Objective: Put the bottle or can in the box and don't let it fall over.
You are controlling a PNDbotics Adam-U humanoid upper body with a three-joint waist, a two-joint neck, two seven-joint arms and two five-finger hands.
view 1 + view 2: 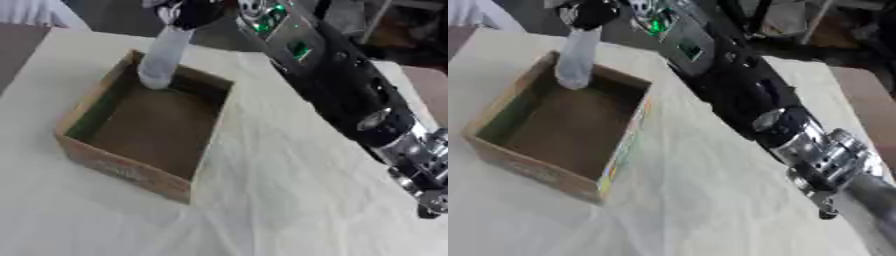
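At box [131, 170] far corner | bottle [164, 57] upright | right hand [194, 12] clasps its top

no readable text, faint pale marking on box [131, 172] front wall, illegible

Cloth-covered, seemingly, table [297, 200] bears box [140, 175].

Wrinkled pale cloth [289, 200] over table
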